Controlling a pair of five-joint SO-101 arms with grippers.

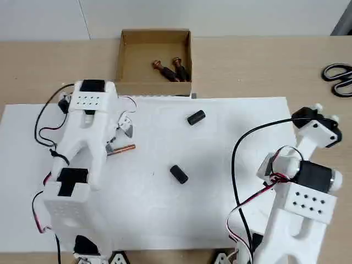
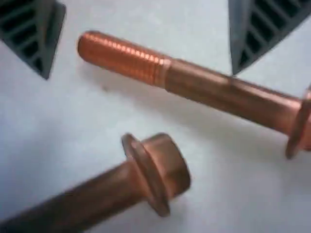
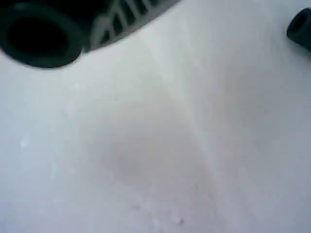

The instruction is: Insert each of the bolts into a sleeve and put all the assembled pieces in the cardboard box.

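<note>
Jaws of the left gripper point(image 2: 140, 73) stand wide apart with nothing in them; the right gripper point(image 1: 311, 116) holds a dark sleeve, and it sits at the right of the table. As for progress, the cardboard box point(image 1: 155, 34) at the far edge already holds one assembled piece point(image 1: 165, 72) and, just beside it, a second assembled piece point(image 1: 181, 67), each a copper bolt seated in a dark sleeve; so I judge the job about half done. What else is left lies loose on the white mat point(image 1: 220, 192): a far sleeve point(image 1: 196, 117) near the middle of the mat towards the box, a near sleeve point(image 1: 179, 174) closer to the arms, and two bare bolts at the left under the left arm. Seen from the left wrist, the first bolt point(image 2: 194, 85) lies flat on the mat straight across the gap between the open jaws, its threaded end by one fingertip point(image 2: 34, 34) and its plain shank by the other, touching neither as far as I can see; the second bolt point(image 2: 146, 177) lies just beside it, outside the gap, head towards the first. Both loose sleeves are well to the right of that gripper; neither remaining bolt has met a sleeve yet.
</note>
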